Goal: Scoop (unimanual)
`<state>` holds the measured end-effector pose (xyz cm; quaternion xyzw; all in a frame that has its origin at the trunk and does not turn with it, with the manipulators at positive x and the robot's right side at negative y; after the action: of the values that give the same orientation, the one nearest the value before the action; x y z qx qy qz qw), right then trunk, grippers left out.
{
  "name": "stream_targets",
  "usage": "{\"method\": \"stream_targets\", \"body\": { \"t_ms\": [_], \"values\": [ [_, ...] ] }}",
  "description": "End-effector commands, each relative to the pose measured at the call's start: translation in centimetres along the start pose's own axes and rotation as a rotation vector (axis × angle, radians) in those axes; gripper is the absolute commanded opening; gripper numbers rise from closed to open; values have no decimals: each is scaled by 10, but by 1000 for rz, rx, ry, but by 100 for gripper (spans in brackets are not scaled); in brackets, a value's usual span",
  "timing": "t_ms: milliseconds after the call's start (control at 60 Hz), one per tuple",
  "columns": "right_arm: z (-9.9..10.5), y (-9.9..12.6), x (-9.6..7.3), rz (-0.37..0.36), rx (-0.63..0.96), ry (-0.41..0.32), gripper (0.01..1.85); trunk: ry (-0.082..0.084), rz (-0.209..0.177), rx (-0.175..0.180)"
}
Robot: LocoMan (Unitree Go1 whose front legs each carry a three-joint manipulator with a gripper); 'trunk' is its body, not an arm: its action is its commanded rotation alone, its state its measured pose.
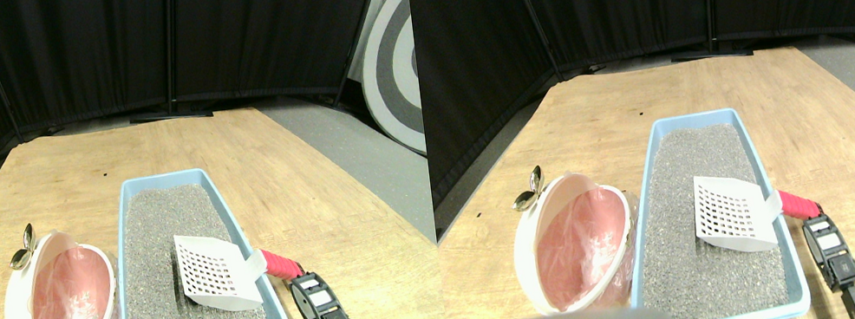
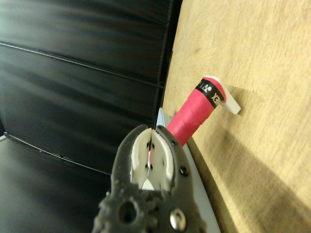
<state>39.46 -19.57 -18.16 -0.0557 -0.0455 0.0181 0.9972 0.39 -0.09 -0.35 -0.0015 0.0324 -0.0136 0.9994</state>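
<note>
A white slotted scoop (image 1: 213,273) lies tilted over the grey litter in the light blue litter box (image 1: 133,212). Its pink wrapped handle (image 1: 281,264) crosses the box's right rim and sticks out over the wooden floor. My right gripper (image 1: 298,282) is at the outer end of that handle, reaching in from the lower right. In the wrist view the dark jaw frame (image 2: 153,130) stands in front of the pink handle (image 2: 194,114), whose white end tip (image 2: 228,99) shows beyond it. A white bin with a pink bag liner (image 1: 64,305) stands just left of the box.
Bare wooden boards (image 1: 72,178) stretch to the left, the right and behind the litter box. Black curtain panels (image 1: 118,46) close off the back. A grey and white round target board (image 1: 395,67) leans at the far right. A small metal pedal (image 1: 23,249) sticks up from the bin.
</note>
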Motion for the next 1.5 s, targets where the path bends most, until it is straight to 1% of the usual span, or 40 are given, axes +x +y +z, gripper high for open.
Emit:
{"method": "stream_targets", "body": {
  "t_ms": [17, 100, 150, 217, 250, 383, 467, 500, 517, 583, 633, 700, 717, 767, 900, 917, 1017, 1033, 1200, 1217, 1267, 1300, 1317, 1483, 1500],
  "values": [
    [9, 0, 1, -4, -11, -57, 49, -1, 5, -1],
    [10, 3, 0, -5, -22, -56, 49, -1, 5, -3],
    [11, 4, 0, 2, -9, -64, 49, -4, 4, -1],
    [11, 6, 0, 4, -2, -63, 48, -2, 2, 0],
    [11, 6, -1, 4, -11, -49, 49, -2, 2, 0],
    [10, 7, -1, 9, -4, -53, 50, -1, 0, 0],
    [10, 6, -2, 29, 25, -78, 50, -1, 0, 0],
    [9, 5, -2, 42, 62, -101, 51, -1, 0, 0],
    [9, 5, -2, 45, 67, -108, 51, -2, -11, -1],
    [8, 3, -1, 49, 98, -126, 56, -2, -11, -1],
    [4, 0, 2, 52, 179, -144, 62, 0, -14, -3],
    [1, -3, 4, 61, 207, -148, 68, 0, -14, -3],
    [1, -3, 4, 61, 207, -148, 68, 2, -16, -9],
    [0, -5, 5, 48, 248, -139, 72, 2, -16, -9],
    [-4, -7, 8, 59, 277, -126, 74, 5, -18, -12],
    [-6, -7, 8, 66, 291, -122, 75, 7, -19, -18],
    [-9, -7, 9, 72, 327, -98, 77, 7, -19, -18],
    [-10, -7, 9, 69, 333, -90, 78, 10, -17, -23],
    [-16, -5, 14, 66, 356, -77, 80, 10, -14, -28],
    [-17, -5, 14, 67, 358, -76, 81, 13, -11, -33],
    [-18, -4, 15, 68, 370, -72, 82, 13, -11, -33],
    [-19, -4, 16, 53, 375, -61, 83, 13, -11, -33],
    [-20, -4, 17, 53, 379, -58, 84, 14, -6, -34],
    [-26, -4, 25, 45, 389, -63, 81, 14, -6, -34],
    [-27, -4, 26, 41, 391, -61, 81, 7, -5, -34]
  ]
}}
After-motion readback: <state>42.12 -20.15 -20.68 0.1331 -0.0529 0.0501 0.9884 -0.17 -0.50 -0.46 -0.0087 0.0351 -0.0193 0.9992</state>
